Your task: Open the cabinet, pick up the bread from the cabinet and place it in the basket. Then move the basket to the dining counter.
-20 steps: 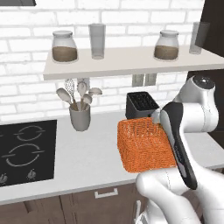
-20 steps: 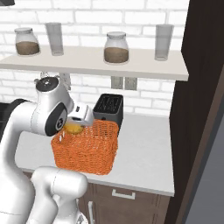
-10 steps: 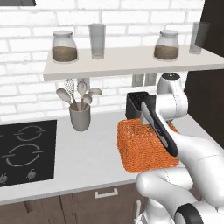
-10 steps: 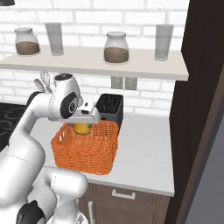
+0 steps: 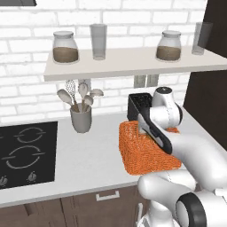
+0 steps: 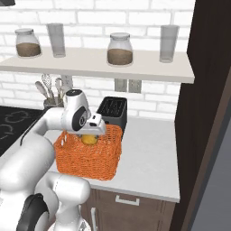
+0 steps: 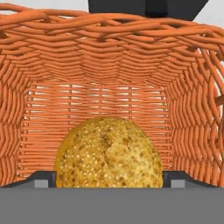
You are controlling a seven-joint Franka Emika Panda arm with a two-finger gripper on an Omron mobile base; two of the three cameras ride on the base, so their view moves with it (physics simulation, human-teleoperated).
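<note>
Bread held low inside the basket, ready to be let go.

The tool (image 6: 90,136) is seen reaching down into the basket (image 6: 90,158), and the bread (image 7: 108,152) is gripped between its two widely spread fingers (image 7: 41,179); the bun is wide, so the jaws are kept far apart. The bread is carried just ahead of the tool, above the woven floor and inside the four walls, presumably so that it drops only a short way and cannot roll onto the table (image 5: 84,155). One bun and one basket are counted. Just beyond the tool, behind the basket, one black toaster (image 6: 113,110) is seen. On the shelf (image 5: 128,62) above the tool, two jars and two glasses are counted.
</note>
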